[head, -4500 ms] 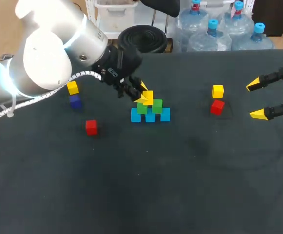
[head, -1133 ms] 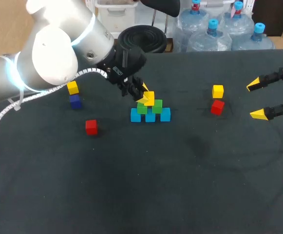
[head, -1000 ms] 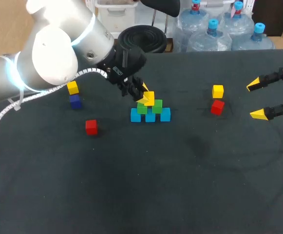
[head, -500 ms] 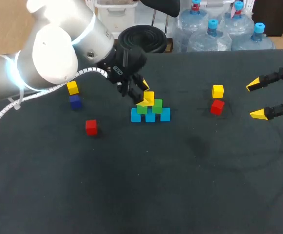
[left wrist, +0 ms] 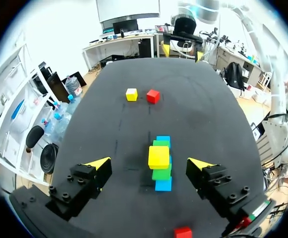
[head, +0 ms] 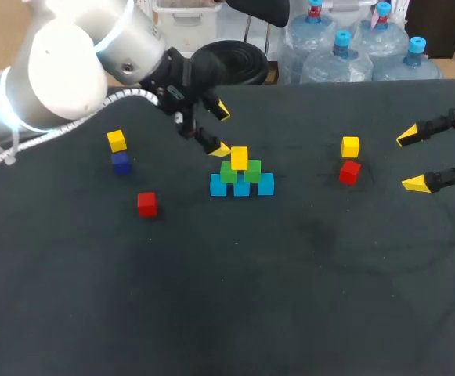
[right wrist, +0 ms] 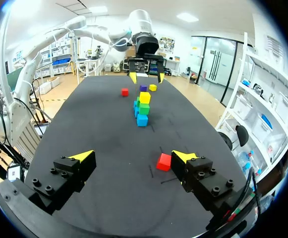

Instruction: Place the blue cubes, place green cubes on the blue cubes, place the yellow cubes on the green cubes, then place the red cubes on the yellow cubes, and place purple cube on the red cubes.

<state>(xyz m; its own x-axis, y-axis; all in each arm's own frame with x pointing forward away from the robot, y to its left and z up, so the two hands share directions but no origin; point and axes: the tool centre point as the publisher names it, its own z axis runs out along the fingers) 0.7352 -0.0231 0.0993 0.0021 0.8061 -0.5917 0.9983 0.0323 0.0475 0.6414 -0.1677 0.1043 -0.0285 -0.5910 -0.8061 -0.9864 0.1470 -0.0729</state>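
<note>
Pulled back since half a second ago: my left gripper (head: 221, 129) is lifting off the stack and drawing toward the far left, no longer straddling the cube it was around. Its fingers are standing spread, carrying nothing. The placed yellow cube (head: 239, 157) is sitting alone on top, bridging the two green cubes (head: 252, 170), which are resting on the row of three blue cubes (head: 242, 188). From the left wrist view the stack is looking upright.

My right gripper (head: 412, 160) is hanging near the table's right edge, fingers wide apart and empty, unchanged.

Step, as I am judging it: yellow layer under way, one yellow down. Loose stock:
- The left yellow cube (head: 117, 141) is lying with the purple cube (head: 120, 162) just in front of it. I cannot tell whether they touch.
- The left red cube (head: 146, 204) is lying nearer the front.
- The right yellow cube (head: 351, 146) is lying with the right red cube (head: 350, 171) just in front of it.

The next move is probably calling for a fetch. The left yellow is lying nearest my left gripper, and with the purple crowding one face, I should be closing across the free sides.

Room: the table (head: 290, 298) is lying wide open in front of the stack. The left yellow is sitting close to the far edge. Both loose groups are lying well apart from the stack, so either side is giving a free approach.
</note>
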